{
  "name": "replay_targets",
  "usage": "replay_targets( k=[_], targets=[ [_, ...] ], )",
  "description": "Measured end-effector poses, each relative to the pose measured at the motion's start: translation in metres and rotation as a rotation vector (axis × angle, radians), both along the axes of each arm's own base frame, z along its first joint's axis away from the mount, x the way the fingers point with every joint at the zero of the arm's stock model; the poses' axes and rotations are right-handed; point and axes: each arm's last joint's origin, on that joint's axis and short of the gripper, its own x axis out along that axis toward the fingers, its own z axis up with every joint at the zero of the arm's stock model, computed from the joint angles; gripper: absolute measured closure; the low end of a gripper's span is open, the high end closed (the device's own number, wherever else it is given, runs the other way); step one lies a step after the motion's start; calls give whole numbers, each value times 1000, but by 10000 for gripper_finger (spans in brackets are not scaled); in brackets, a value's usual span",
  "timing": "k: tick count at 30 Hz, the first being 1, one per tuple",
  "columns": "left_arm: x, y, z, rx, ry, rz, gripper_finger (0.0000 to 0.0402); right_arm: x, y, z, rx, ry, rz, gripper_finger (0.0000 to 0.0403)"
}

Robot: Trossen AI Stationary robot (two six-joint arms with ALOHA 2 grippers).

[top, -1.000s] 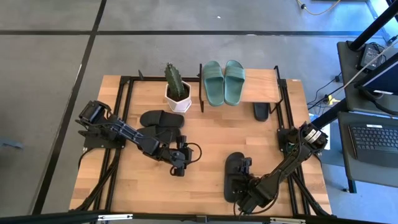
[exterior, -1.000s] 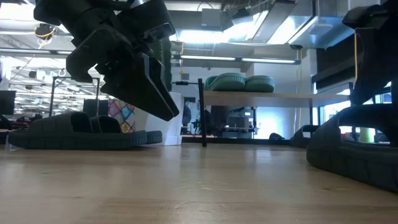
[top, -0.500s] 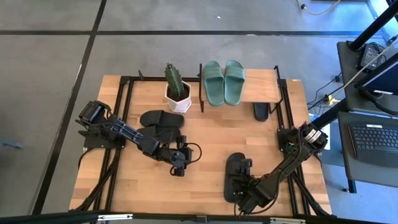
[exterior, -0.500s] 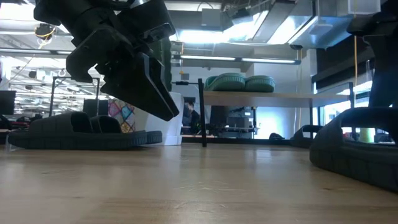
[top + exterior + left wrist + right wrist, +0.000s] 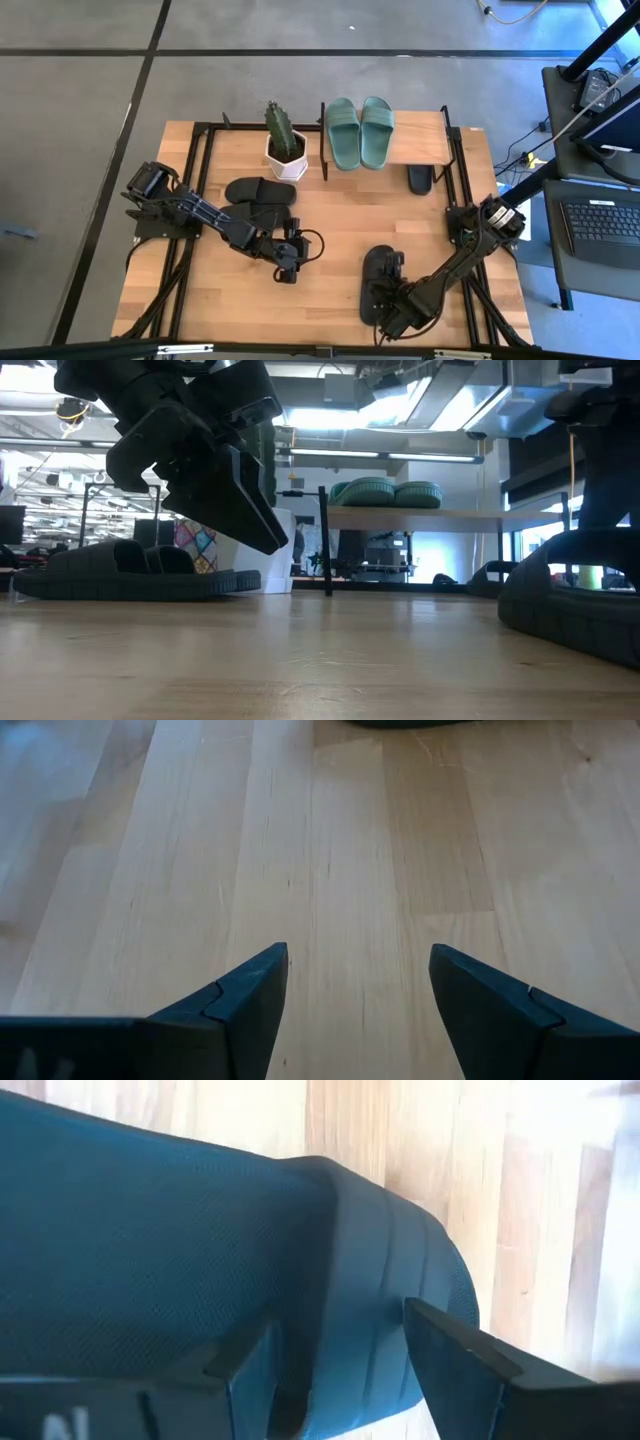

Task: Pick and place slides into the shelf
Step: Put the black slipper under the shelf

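Note:
A sage-green pair (image 5: 360,130) lies on the shelf's top board (image 5: 420,140). One black slide (image 5: 421,179) sticks out from under that board. Two more black slides (image 5: 258,190) lie near the table's left side, beside a potted cactus. Another black slide (image 5: 377,272) lies near the table's near edge. My right gripper (image 5: 387,302) is open, low over this slide's near end. In the right wrist view the slide (image 5: 150,1250) fills much of the picture. My left gripper (image 5: 288,264) hovers open over bare wood (image 5: 355,870). My right gripper (image 5: 340,1360) comes down on the black slide from above. One finger (image 5: 245,1370) is over its textured top and the other (image 5: 450,1350) is at its ribbed, rounded edge (image 5: 385,1295). Whether either finger touches the foam I cannot tell. The slide lies flat on the table.
A cactus in a white pot (image 5: 284,148) stands just left of the shelf's black post (image 5: 323,150). Black frame rails run along the table's left and right sides (image 5: 458,170). Bare wood lies between the two grippers (image 5: 335,230). A desk with a keyboard stands beyond the table's right edge.
My right gripper has edged a little toward the table's left and far side, farther over the black slide near the near edge. The slide has stayed where it was.

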Motion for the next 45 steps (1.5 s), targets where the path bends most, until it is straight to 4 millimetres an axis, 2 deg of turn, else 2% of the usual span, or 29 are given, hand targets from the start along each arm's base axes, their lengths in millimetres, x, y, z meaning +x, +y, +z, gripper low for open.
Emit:
replay_targets(
  k=[4,7,19,23,30,39,42,45],
  targets=[
    [0,0,0,0,0,0,166,2,-3,0,-1,1,-11,206],
    [0,0,0,0,0,0,166,4,-5,0,-2,2,-18,231],
    [0,0,0,0,0,0,166,4,-6,1,2,-31,-74,388],
    [0,0,0,0,0,0,166,3,-11,3,-71,-86,-121,389],
    [0,0,0,0,1,0,166,-1,-33,16,-299,-8,-138,390],
    [0,0,0,0,1,0,166,25,-88,17,-547,79,-85,390],
    [0,0,0,8,3,-7,166,23,-108,14,-621,82,-99,390],
    [0,0,0,37,9,-35,166,10,-122,13,-635,63,-104,390]
  ],
)
